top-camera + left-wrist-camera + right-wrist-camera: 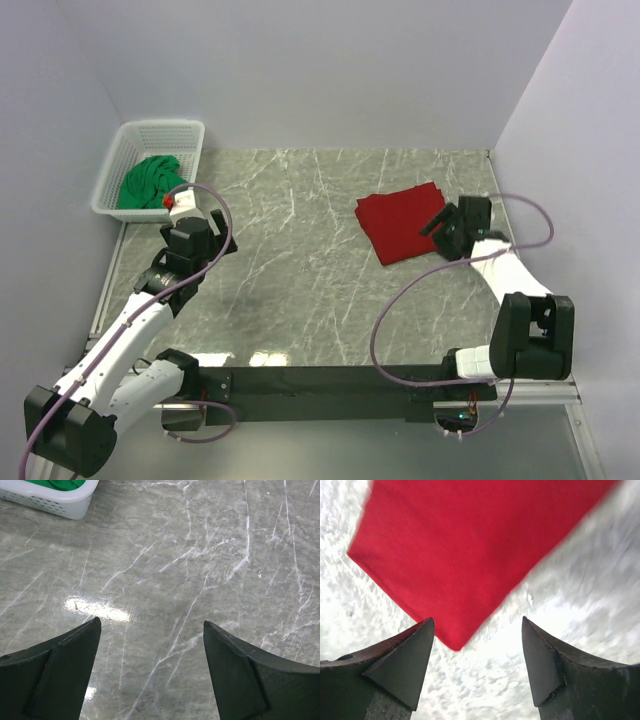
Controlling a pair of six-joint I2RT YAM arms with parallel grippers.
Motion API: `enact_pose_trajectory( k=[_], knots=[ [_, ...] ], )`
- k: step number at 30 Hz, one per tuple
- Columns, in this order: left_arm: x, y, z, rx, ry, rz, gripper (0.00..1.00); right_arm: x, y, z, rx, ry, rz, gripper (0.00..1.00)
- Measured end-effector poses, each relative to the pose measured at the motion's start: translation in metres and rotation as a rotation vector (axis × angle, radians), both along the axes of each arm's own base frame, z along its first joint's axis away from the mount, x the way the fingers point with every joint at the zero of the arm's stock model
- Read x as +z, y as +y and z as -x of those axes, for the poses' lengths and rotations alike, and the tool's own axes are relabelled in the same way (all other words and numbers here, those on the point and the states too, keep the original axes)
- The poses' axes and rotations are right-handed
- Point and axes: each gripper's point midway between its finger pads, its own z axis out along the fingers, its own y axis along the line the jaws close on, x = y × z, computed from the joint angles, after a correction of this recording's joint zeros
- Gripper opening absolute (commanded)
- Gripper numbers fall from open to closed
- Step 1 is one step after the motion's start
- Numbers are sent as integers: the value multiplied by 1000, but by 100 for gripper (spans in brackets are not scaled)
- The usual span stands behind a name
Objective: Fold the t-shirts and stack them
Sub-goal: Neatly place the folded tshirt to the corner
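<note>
two arms of mine share one grey veined worktop point(300, 290), closed in by pale walls on three sides. next in size, the white lattice basket point(165, 126) sits in the far left corner. the red t-shirt point(402, 222) lies on the right half of the worktop, folded into a flat rectangle, with one corner pointing at my right tool point(477, 620). the green t-shirt point(150, 180) is bunched up inside the basket, not folded at all. both are soft, light cloth, so i judge they will sag, drape and fall open if lifted by a single layer. the red one i would leave flat as the base of the stack. if it must shift, i would pinch through all its layers at an edge. the green one i would take by the top of the heap to lift it out, then look for the shoulders or the hem once it is spread. the basket wall stands between my left tool point(151, 622) and that cloth. the basket looks light enough to ride up if the fabric snags in the lattice. my right tool is released just off the red corner, jaws apart with nothing between them. my left tool is spread wide over bare stone near the basket, grasping nothing.
</note>
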Motion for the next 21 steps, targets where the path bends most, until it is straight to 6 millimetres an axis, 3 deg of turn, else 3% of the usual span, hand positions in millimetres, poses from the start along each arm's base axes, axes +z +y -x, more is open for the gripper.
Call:
enact_pose_trajectory(
  k=[7, 21],
  knots=[
    [2, -1, 0, -3, -7, 3, 88, -58, 24, 31, -157, 33, -259, 78],
    [4, 0, 1, -2, -18, 6, 87, -66, 26, -4, -313, -65, -417, 72]
  ],
)
